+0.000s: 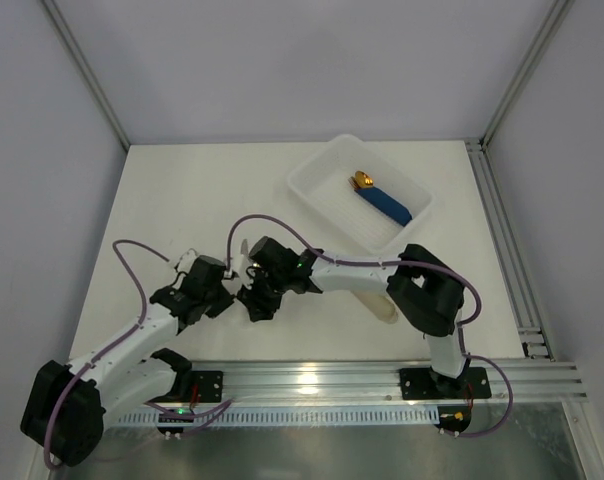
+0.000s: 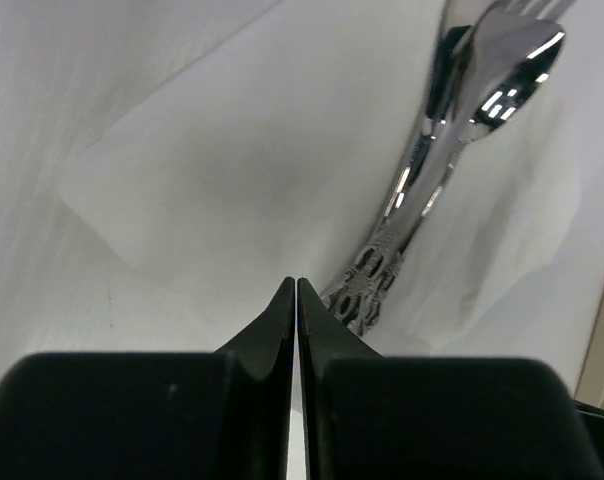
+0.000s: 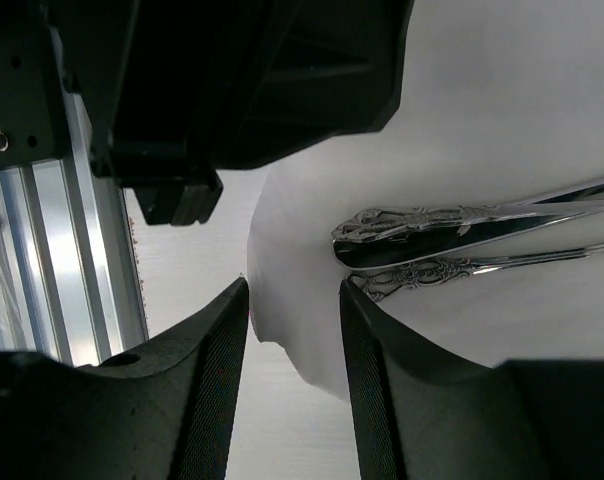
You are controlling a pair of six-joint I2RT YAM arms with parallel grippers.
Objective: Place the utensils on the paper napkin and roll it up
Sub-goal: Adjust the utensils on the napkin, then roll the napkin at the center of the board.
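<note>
The placing step looks done: the utensils (image 2: 422,180) lie bunched together on the napkin (image 2: 262,170), ornate handle ends toward the arms, spoon bowl and tines at the far end. The step in hand is therefore judged to be the rolling. The napkin is spread on the table (image 1: 182,200) near its front middle, right under the two wrists. From the top camera it can hardly be told from the white surface, and the tray (image 1: 312,190) sits well apart behind it. The left gripper (image 2: 295,290) is fully closed, its two tips meeting in a point just above the paper beside the handle ends. Whether a fold of napkin is pinched between them cannot be told from its own camera. The right gripper (image 3: 292,290) has its jaws partly apart with a clear gap. The curved near edge of the napkin shows through that gap, but the fingers clamp nothing and the utensils lie just beyond them, untouched. The next move probably calls for one gripper to take hold of that near edge or corner. It would then need to lift the edge over the handles and turn it forward so the paper wraps the bunch. The pull should be gentle, since thin paper tears or slides easily, and loose cutlery could roll off the sheet.
</note>
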